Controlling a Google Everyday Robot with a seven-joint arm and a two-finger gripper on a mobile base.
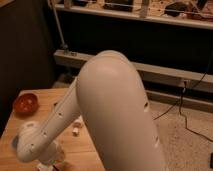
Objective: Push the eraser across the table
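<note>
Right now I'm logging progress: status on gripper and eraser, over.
Gripper low at near-left of the pale wooden table. Eraser not visible. White arm blocks view.

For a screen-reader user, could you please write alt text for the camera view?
A large white robot arm fills the frame, reaching down to the near left of the table, where its gripper sits at the picture's bottom edge. An orange bowl and small white bottle rest nearby.
</note>
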